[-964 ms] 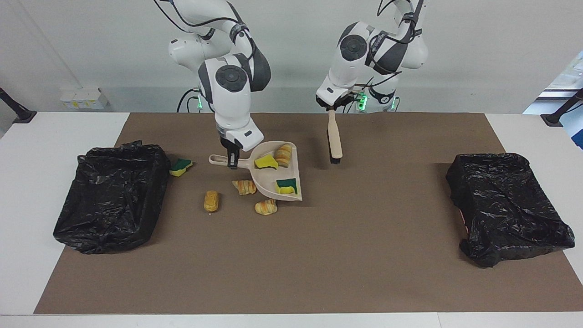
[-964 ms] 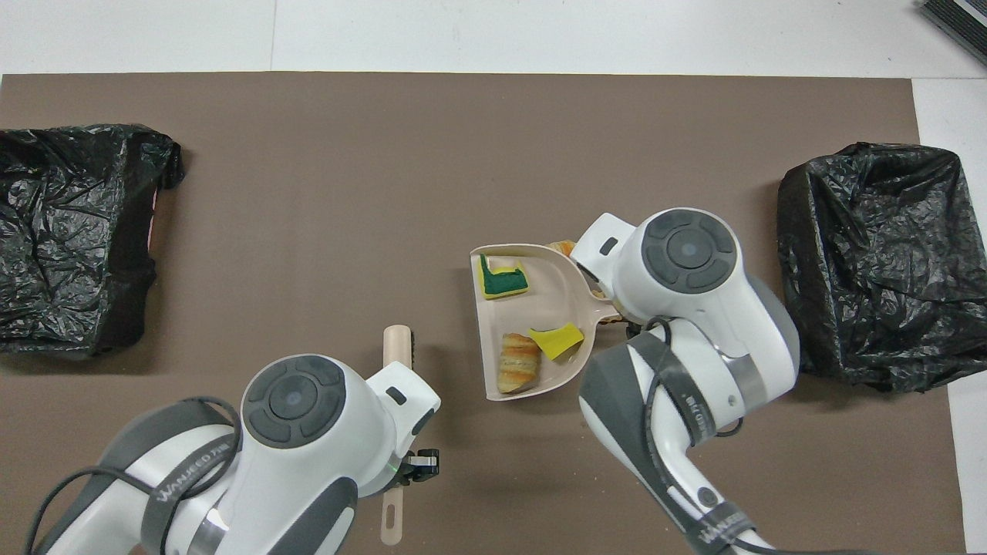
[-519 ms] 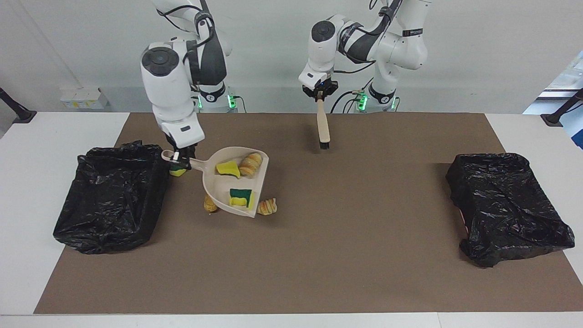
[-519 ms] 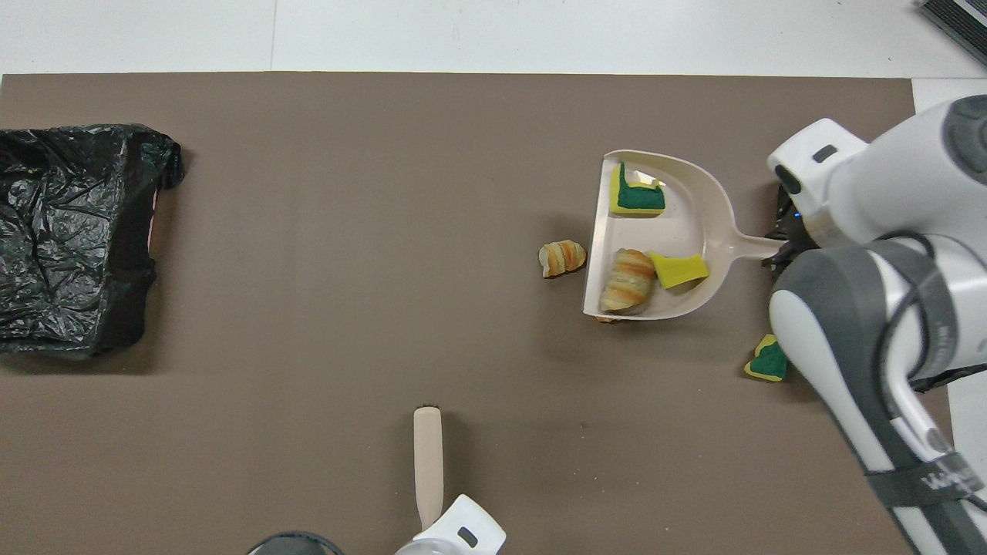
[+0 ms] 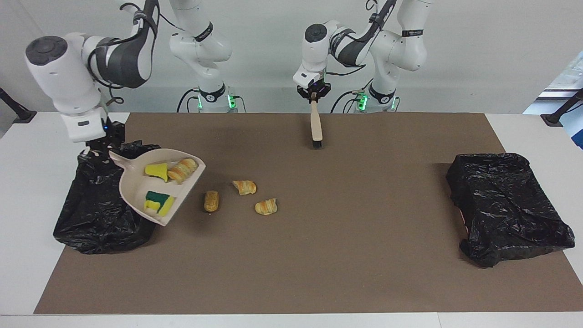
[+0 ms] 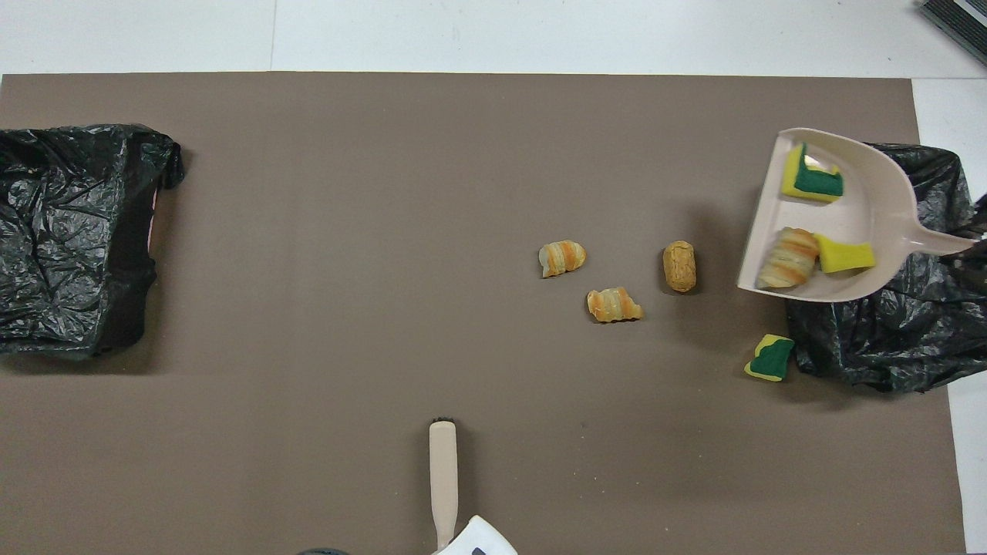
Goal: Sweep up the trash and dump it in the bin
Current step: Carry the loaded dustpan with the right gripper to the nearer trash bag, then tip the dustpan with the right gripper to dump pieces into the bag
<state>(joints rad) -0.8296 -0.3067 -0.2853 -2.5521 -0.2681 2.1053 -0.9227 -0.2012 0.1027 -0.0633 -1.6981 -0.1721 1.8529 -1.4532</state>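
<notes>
Three bread lumps (image 5: 244,187) loose on mat; right claw (image 5: 98,152) clamps dustpan (image 5: 136,191), left claw (image 5: 314,97) brush (image 5: 315,127).

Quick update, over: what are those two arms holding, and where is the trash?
Right tool shut on dustpan, raised over bin. Three scraps aboard; four on mat. Left tool shut on brush, waiting. Nothing blocking.

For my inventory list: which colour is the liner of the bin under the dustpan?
Black, glossy and crinkled plastic liner, best in the facing view; the dustpan is beige.
</notes>
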